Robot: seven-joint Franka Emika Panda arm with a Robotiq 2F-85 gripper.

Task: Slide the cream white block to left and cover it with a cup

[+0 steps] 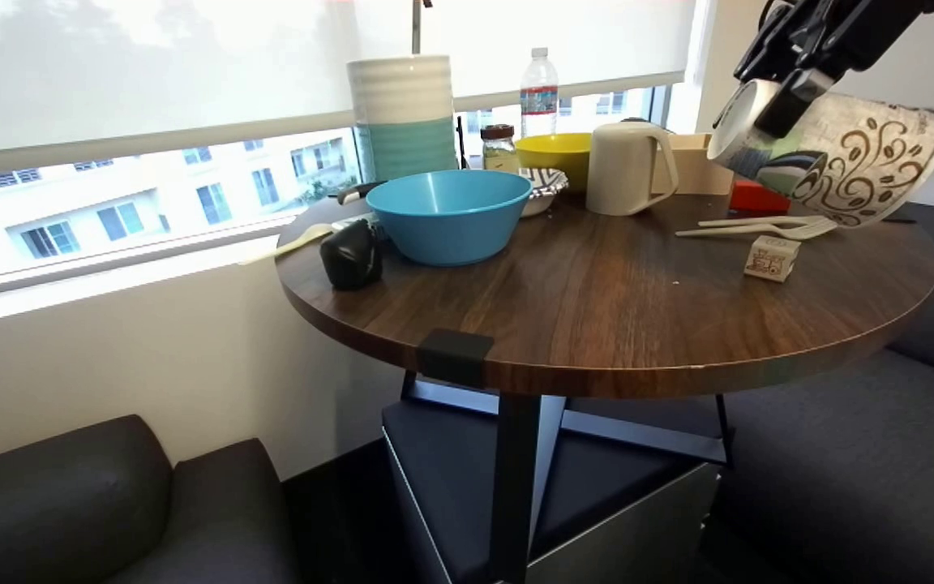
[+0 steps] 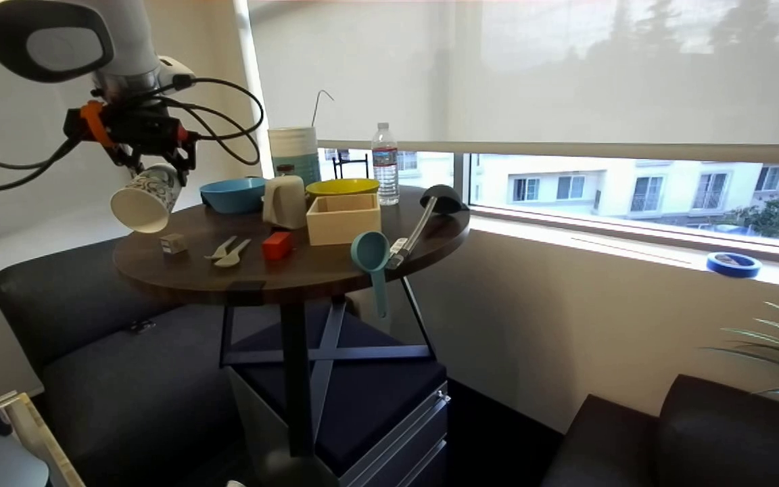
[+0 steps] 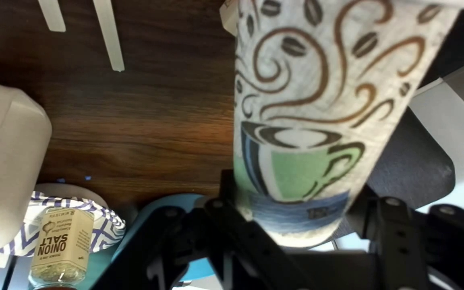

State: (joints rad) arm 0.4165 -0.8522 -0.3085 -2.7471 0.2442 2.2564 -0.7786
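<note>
The cup (image 1: 872, 158) is cream-white with brown swirls and a green and blue mug print. It also shows in an exterior view (image 2: 148, 196) and in the wrist view (image 3: 296, 100). My gripper (image 2: 159, 169) is shut on the cup near its narrow base. It holds the cup in the air, tilted on its side, mouth slanting down. The cream white block (image 1: 772, 258) sits on the table below the cup, apart from it, with a printed face. It also shows in an exterior view (image 2: 174, 243). In the wrist view the cup partly hides the block (image 3: 228, 18).
A pale fork and spoon (image 1: 759, 228) lie beside the block. A red block (image 2: 277, 245), a tan box (image 2: 343, 224) and a white pitcher (image 1: 627, 170) stand farther in. A blue bowl (image 1: 449, 219) and a black object (image 1: 351, 255) are on the table (image 1: 597, 324).
</note>
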